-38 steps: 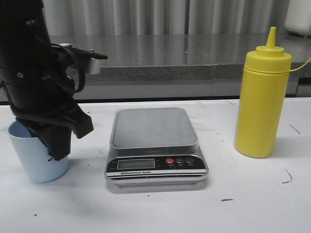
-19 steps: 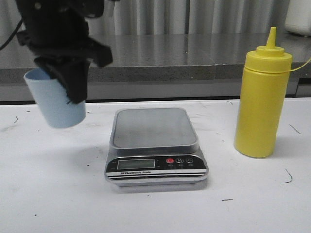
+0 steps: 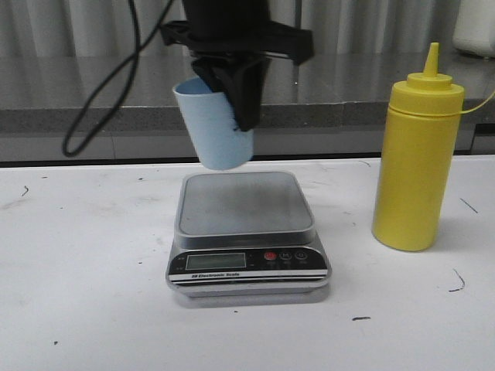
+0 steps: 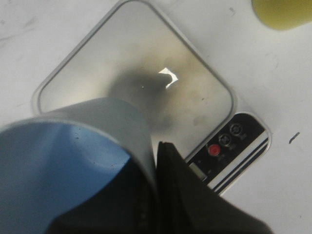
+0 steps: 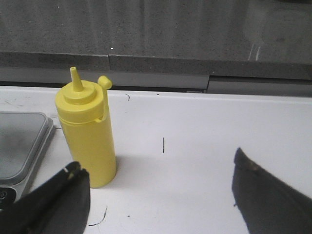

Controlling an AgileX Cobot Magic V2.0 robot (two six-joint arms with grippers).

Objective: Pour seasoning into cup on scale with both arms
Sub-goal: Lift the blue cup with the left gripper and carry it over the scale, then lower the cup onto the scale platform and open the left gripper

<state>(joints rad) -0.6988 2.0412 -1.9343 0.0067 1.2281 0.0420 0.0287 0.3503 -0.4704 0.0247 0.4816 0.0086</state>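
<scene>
Right now your left hand (image 3: 232, 93) is clamped on the cup (image 3: 215, 124), one finger inside the rim, holding it tilted in the air. Directly beneath the hand lies the scale (image 3: 246, 202), its platform bare, so you lower straight down. Your right hand (image 5: 161, 195) is wide open and empty; the seasoning (image 5: 87, 134) stands upright on the bench (image 3: 93, 309), ahead of it and nearer its left finger.

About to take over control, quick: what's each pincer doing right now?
Left pincer: closed on the cup, held in the air above the scale.
Right pincer: open, holding nothing; the seasoning stands untouched on the table.
</scene>
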